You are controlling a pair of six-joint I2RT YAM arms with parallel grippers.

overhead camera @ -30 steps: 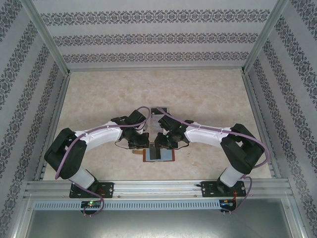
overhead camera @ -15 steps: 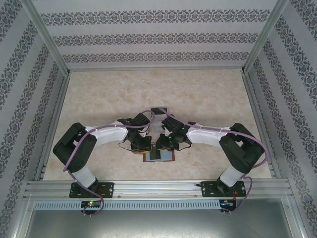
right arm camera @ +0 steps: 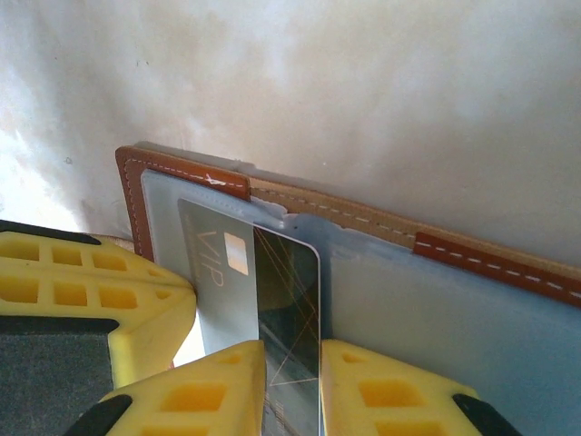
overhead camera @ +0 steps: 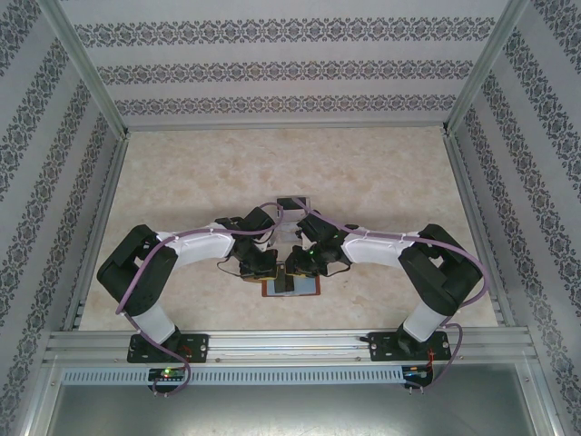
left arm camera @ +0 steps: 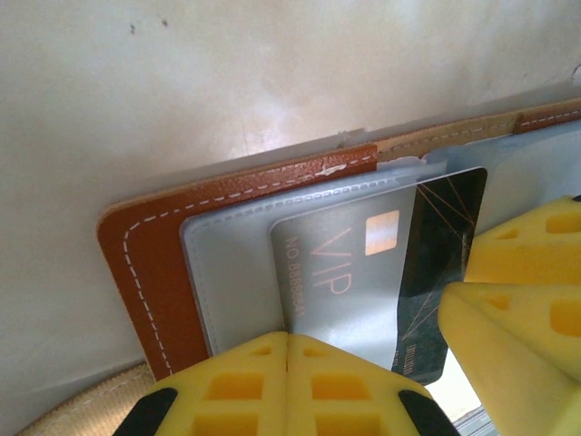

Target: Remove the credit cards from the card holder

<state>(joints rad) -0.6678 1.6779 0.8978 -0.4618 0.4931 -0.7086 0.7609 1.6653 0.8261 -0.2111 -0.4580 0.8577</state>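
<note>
One reddish-brown leather card holder with white stitching lies open on the pale, marbled beige worktop. It is at about 6 o'clock from the worktop's centre, near the arms' bases. One small greyish rectangular object sits at 12 o'clock from it, too small to make out. Two white-and-black arms meet over the card holder. One dark credit card can be counted, with "VIP" lettering and a gold chip. Its 9 o'clock half lies under a translucent grey-blue pocket and its 3 o'clock half is bare. The left wrist view shows the left arm's yellow fingers pressed together at 6 o'clock, nipping the pocket edge by the card's corner, with the other arm's two fingers at 3 o'clock. The right wrist view adds the right arm's yellow fingers still apart, closing on the dark credit card, and a second grey-blue panel of the card holder stretching towards 3 o'clock. The top view takes in the room: walls papered in grey floral bands and aluminium frame rails along the near edge.
</note>
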